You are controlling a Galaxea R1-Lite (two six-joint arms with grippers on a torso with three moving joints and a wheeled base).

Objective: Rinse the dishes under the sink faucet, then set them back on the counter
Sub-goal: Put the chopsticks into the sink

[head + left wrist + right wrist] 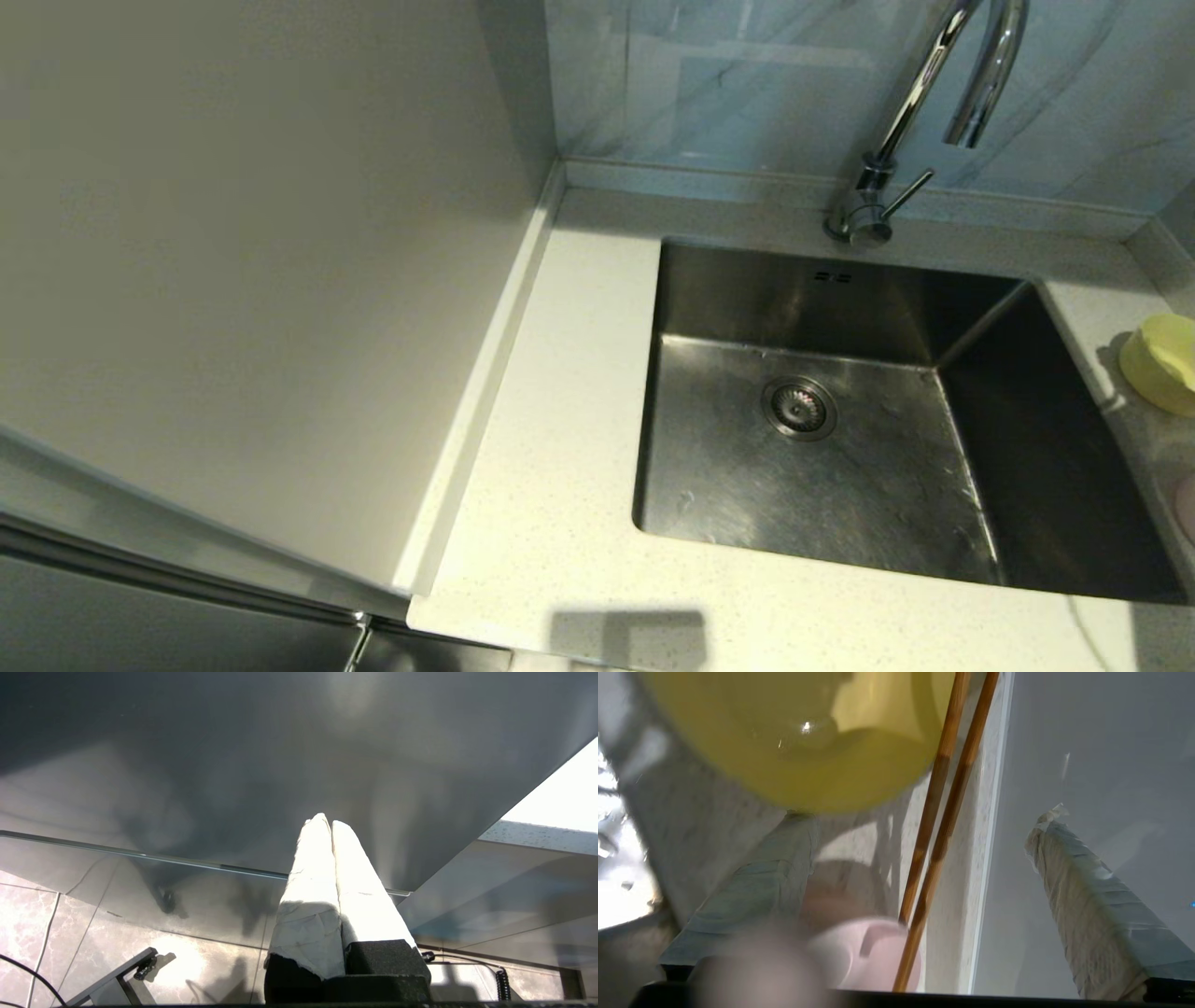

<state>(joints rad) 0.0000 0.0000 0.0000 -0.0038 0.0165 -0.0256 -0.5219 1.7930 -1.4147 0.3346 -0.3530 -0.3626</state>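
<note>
A: From the head — what lies where?
B: Steel sink [840, 420] sunk in the speckled counter [551, 448], drain near the basin's middle. Faucet [920, 112] rising from the counter's back edge behind the sink. Yellow bowl [1160, 362] on the counter strip along the sink's right rim; a sliver of pink bowl [1187, 509] nearer the front edge of that strip. No arm visible.
A: And the left wrist?
B: Left gripper [331, 823] hanging low beside a dark cabinet front, over tiled floor; wrapped fingers pressed together, holding nothing.
A: Right wrist?
B: Right gripper [924, 816] over the counter's right strip, fingers [1083, 891] spread wide, gripping nothing. Yellow bowl [803, 737] just beyond the fingertips, pink bowl [873, 956] close under the wrist, chopsticks [941, 826] lying side by side along the raised edge, between the two fingers.
</note>
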